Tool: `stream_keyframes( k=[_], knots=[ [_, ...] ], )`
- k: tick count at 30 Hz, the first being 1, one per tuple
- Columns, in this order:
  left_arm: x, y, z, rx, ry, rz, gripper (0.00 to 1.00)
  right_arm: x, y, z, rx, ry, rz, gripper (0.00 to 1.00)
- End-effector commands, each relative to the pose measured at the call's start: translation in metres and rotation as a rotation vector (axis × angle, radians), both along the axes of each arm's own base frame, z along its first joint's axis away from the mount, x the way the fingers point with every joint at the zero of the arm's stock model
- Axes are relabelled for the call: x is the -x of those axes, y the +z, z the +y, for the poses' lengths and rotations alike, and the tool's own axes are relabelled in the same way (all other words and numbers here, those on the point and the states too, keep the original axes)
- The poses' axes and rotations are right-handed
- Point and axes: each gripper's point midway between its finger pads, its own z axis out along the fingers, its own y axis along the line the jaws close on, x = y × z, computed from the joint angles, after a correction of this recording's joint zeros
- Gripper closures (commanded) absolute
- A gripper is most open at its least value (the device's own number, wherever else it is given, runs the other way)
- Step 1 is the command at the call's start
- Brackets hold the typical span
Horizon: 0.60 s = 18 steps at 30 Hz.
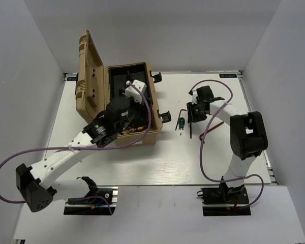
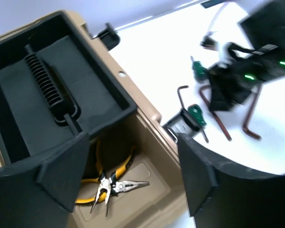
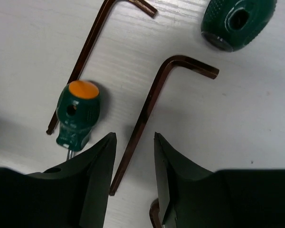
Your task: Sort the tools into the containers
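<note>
Step in hand: pick-up of a hex key by the right arm.

Right pincer [image 3: 134,142]: closing, nothing in it. In the right wrist view its jaws straddle the long shank of the nearer hex key [image 3: 149,109], one to each side with a narrow gap. I cannot tell whether the tips are down at the counter [image 1: 157,162].

Loose tools on the counter, right wrist view:
- second hex key [image 3: 88,57], at 10 o'clock from the nearer one and apart from it
- third hex key, at 6 o'clock, mostly out of view
- orange-capped screwdriver [image 3: 76,116], at 9 o'clock, just beside the left jaw, its handle lying across the foot of the second hex key
- other green screwdriver [image 3: 237,21], at 1 o'clock, apart from the rest

In the top view this cluster lies at about 2 o'clock from the counter's middle, and the open tan box [image 1: 142,140] at about 10 o'clock.

Left pincer [image 2: 131,142]: released and empty, hanging over the box. Below it, pliers [image 2: 109,185] with yellow handles lie in the tan lower compartment, two of them by the look of the noses. The black tray [image 2: 33,95] at 10 o'clock from them holds no tool that I can see.

Judgement: pliers sorted; all three hex keys and both screwdrivers remain to be moved.

Next move calls for:
- lowering until the pads bracket the shank, then clenching squarely across it
- care with a thin, flat-lying key, which may roll or slip out
- keeping the left jaw off the orange-capped screwdriver
- a carry toward the box at 9 o'clock, with the left arm in the way over it
</note>
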Motion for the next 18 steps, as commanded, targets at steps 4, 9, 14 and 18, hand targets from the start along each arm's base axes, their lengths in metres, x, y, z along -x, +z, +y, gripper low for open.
stream_keyframes(
  k=[4,9,14,18],
  knots=[
    [0.039,0.009,0.008,0.025,-0.146,-0.072,0.10,-0.024,-0.004,0.008,0.062,-0.058,-0.036,0.61],
    [0.051,0.008,0.030,0.066,-0.106,-0.095,0.06,-0.021,-0.018,-0.005,0.150,-0.092,-0.014,0.73],
    [0.058,0.005,0.035,0.089,-0.102,-0.092,0.06,-0.010,-0.031,-0.014,0.172,-0.120,0.044,0.77],
    [0.060,0.001,0.035,0.093,-0.111,-0.079,0.06,0.000,-0.036,-0.018,0.183,-0.120,0.074,0.92]
  ],
)
